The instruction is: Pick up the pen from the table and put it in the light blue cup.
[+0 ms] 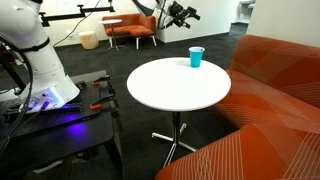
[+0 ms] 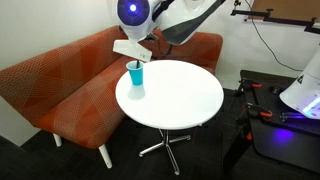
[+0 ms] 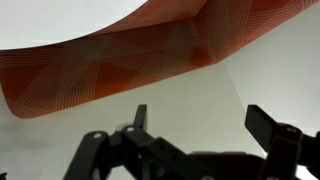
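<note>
Gripper (image 3: 200, 122) is open. In the wrist view its two dark fingers (image 3: 266, 126) stand wide apart w/ nothing between them, only orange sofa (image 3: 110, 70) and a pale surface beyond. In an exterior view the gripper (image 1: 181, 12) hangs high up, roughly above the cup (image 1: 196, 57).

Cup is light blue and upright, on the white round table (image 1: 170, 92) close to the edge on the sofa side. In one exterior view it sits just under the arm's end (image 2: 135, 74).

Pen: a thin dark stick rising from the cup in one exterior view.

Arm (image 2: 188, 18) slants away from above the cup toward the white base (image 1: 35, 55). Base sits on a dark low bench (image 1: 60, 128) next to the table, w/ a purple glow and red-handled tools (image 1: 100, 105) on it. Table stands on a metal pedestal (image 1: 173, 140) w/ splayed feet. Sofa curves round the table's cup side. An orange chair (image 1: 135, 30) stands well apart at the back of the room.
</note>
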Robot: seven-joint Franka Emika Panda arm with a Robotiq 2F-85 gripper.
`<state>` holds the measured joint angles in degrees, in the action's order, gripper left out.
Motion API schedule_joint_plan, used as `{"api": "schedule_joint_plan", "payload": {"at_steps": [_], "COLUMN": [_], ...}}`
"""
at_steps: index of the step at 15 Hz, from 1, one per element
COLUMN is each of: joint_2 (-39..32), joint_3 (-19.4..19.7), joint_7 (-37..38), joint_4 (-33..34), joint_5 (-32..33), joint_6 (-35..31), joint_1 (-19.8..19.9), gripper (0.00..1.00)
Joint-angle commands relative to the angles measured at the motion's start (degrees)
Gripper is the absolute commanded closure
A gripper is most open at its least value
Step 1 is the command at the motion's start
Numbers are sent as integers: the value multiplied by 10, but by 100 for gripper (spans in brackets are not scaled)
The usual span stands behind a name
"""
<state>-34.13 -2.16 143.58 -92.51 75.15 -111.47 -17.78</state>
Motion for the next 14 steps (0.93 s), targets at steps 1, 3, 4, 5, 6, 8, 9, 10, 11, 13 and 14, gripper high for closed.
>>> {"api": "schedule_joint_plan", "payload": {"at_steps": [1,3,4,5,6,8,9,10,11,13,14], "joint_2": [121,178,202,229,152,198,211,217,218,217,217], "joint_3": [-15,-17,32,39,-9,4,6,6,5,4,4], "joint_7": [79,91,59,59,57,54,54,54,54,54,54], "joint_4": [-138,-193,-194,-218,-149,-180,-192,-199,-201,-205,-206], "joint_5": [14,19,-2,3,9,8,8,8,8,8,8], "joint_6": [-27,-43,-65,-80,-33,-56,-61,-61,-61,-61,-61], "joint_1": [24,39,9,13,36,42,44,44,43,43,43], "gripper": [0,0,0,0,0,0,0,0,0,0,0]}}
